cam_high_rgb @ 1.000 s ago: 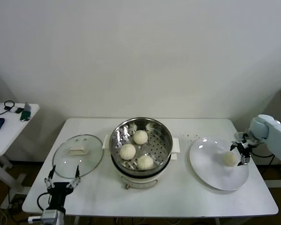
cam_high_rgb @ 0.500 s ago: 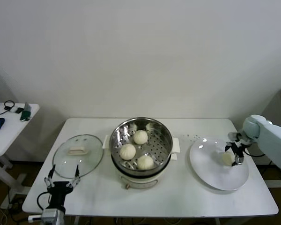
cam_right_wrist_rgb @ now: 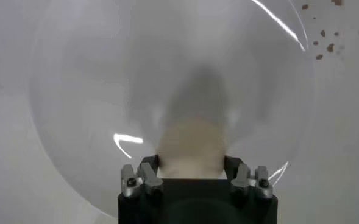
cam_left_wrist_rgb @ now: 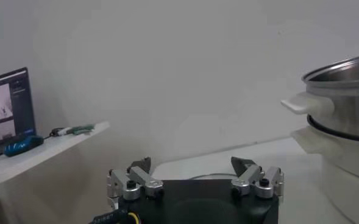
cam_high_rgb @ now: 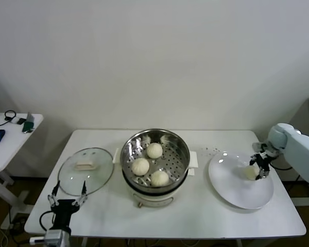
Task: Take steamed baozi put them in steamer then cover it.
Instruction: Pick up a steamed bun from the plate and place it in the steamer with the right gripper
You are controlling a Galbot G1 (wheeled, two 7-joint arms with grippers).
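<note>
Baozi on the plate sits clamped in my right gripper. I should lift gently, straight up. Left gripper waits wide, near the cover

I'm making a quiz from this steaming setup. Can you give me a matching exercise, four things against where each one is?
Things:
1. glass lid
2. steamer
3. right gripper
4. left gripper

Places or states:
a. closed on the last baozi on the white plate
b. open, at the table's near left edge
c. flat on the table, left of the pot
d. table centre, three buns inside

Pairs: 1-c, 2-d, 3-a, 4-b
</note>
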